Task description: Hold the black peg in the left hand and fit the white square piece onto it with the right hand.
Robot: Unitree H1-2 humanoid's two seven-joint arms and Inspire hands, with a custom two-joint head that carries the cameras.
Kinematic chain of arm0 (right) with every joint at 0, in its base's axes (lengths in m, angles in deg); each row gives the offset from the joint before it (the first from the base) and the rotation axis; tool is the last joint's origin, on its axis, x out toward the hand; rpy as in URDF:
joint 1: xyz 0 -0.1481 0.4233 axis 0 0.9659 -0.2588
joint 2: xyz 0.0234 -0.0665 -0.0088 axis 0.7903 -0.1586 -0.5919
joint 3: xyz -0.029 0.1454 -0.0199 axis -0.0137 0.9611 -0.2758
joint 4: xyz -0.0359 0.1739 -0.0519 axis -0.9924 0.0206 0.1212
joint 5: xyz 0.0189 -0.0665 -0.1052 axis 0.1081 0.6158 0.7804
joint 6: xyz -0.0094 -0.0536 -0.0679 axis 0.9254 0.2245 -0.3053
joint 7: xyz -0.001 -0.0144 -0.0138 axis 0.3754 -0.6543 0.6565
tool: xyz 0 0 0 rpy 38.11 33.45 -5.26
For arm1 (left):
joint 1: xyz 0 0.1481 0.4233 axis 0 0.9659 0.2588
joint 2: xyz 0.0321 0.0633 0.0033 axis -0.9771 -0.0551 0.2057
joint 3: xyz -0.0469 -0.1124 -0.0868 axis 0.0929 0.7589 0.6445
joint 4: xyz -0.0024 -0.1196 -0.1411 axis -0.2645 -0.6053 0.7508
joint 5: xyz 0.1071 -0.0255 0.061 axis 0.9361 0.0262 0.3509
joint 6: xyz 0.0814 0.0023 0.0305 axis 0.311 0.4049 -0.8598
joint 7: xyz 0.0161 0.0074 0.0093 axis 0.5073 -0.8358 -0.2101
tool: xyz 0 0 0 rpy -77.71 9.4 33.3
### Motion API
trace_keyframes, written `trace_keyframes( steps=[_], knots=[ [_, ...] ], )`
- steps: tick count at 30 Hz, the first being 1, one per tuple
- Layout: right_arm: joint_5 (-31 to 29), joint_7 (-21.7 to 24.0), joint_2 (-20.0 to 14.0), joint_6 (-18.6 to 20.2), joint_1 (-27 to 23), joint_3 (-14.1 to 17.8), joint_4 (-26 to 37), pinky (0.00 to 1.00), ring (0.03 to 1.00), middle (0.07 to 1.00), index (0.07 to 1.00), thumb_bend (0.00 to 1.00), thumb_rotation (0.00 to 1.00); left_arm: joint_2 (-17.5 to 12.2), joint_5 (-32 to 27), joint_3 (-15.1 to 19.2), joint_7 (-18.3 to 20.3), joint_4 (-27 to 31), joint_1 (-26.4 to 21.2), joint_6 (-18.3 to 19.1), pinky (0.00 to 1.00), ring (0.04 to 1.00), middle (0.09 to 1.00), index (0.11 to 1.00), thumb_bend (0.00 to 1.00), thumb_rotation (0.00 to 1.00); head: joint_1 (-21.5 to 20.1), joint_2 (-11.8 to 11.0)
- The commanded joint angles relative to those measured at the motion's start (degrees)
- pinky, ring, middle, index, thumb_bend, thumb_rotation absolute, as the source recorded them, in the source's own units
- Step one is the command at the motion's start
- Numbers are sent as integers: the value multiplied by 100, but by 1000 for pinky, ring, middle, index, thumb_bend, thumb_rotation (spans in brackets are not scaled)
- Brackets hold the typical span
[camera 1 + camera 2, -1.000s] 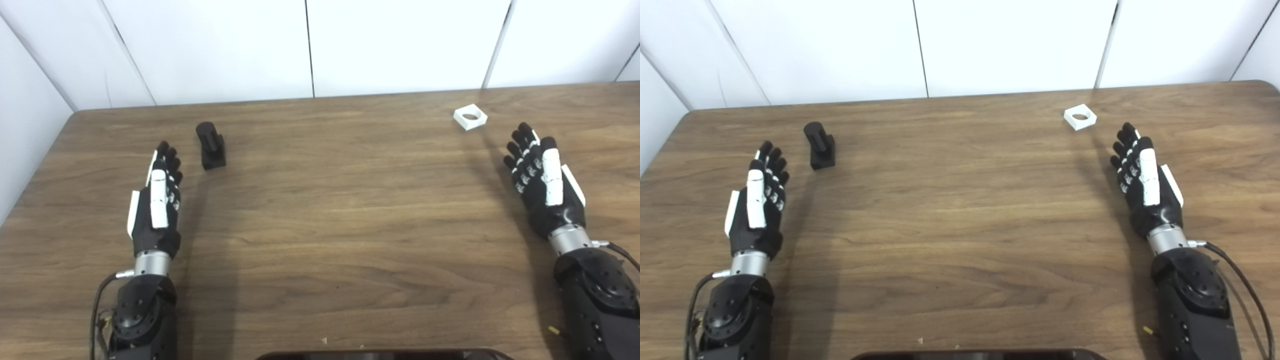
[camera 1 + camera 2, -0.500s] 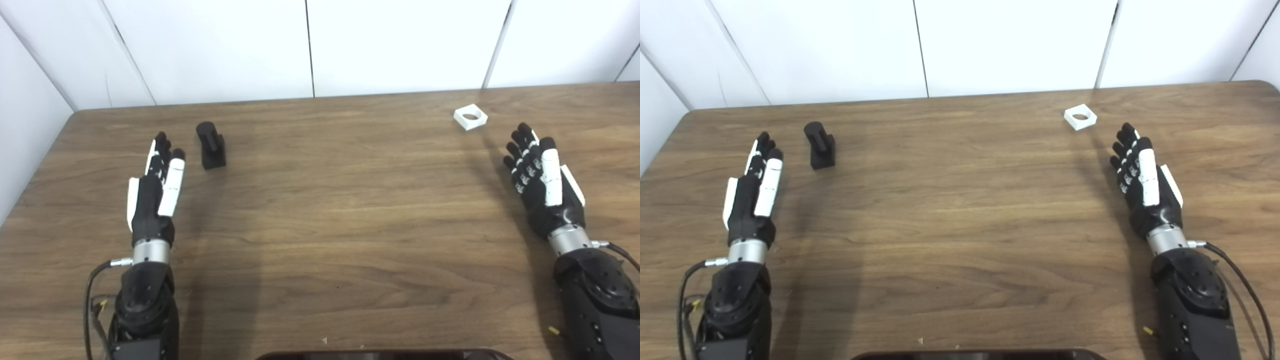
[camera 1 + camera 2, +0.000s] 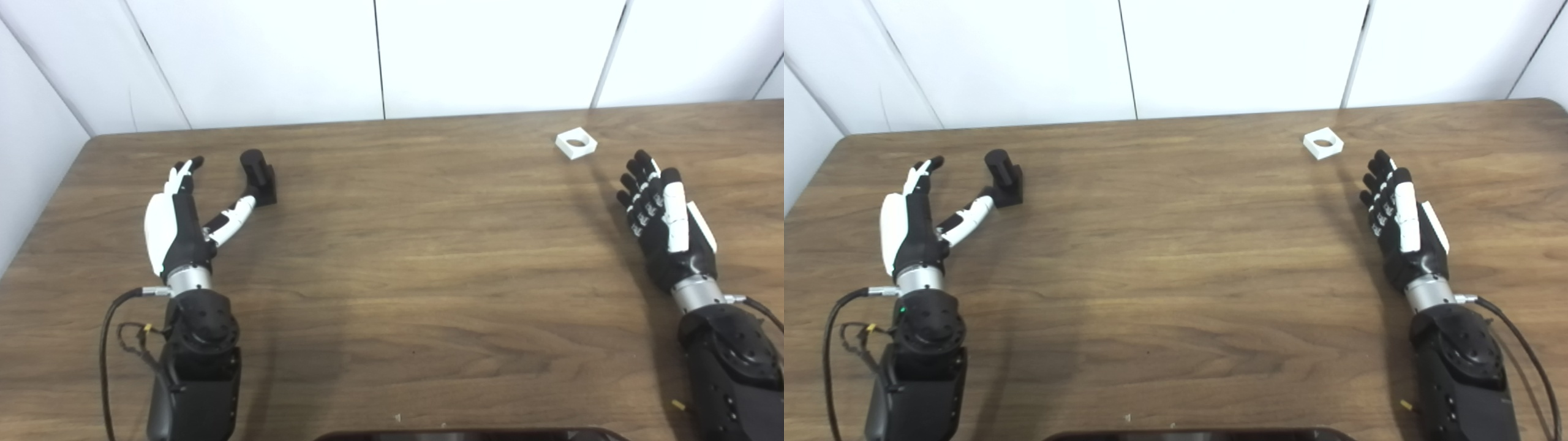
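Left hand (image 3: pixel 177 223), fingers spread, thumb beside black peg (image 3: pixel 258 178): I should straddle its base squarely before closing

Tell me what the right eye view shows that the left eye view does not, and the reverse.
Only the right eye view shows the table's rounded far right corner and the whole cable loop beside the right forearm.

Only the left eye view shows more of the wall left of the table's left edge; there the right side of the table is cut off.

Both show the left robot hand open, its thumb reaching toward the black peg without gripping it, the right robot hand open and apart from the white square piece, and a dark object at the bottom edge.
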Motion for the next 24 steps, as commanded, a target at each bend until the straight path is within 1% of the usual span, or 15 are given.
trace_keyframes(
  steps=[1,6,10,15,18,24],
  knots=[
    [-28,46,55,-157,5,-35,-121,1000,1000,1000,1000,534,1000,-44,547,25,-68,-54,-344,-2,936,1000,987,853,785,321,6,-4],
    [-42,59,56,-196,-16,-26,-162,1000,1000,1000,1000,531,1000,15,1234,84,200,-309,-482,-2,915,1000,988,859,802,366,13,-39],
    [-81,75,65,-215,-45,-9,-196,1000,1000,1000,1000,518,1000,122,1662,163,366,-504,-601,-2,964,1000,996,862,800,373,24,-52],
    [-62,79,58,-216,-81,-25,-230,1000,1000,1000,1000,512,1000,196,1959,254,588,-678,-723,-1,995,1000,999,866,791,378,27,-84],
    [-109,98,64,-192,-90,-13,-240,1000,1000,1000,1000,509,1000,212,2091,283,684,-787,-795,0,989,1000,1000,867,788,379,20,-98],
    [-136,117,58,-192,-99,-5,-271,1000,1000,1000,1000,523,1000,305,2433,396,821,-1084,-1021,-1,940,1000,997,855,797,420,22,-147]
  ],
)
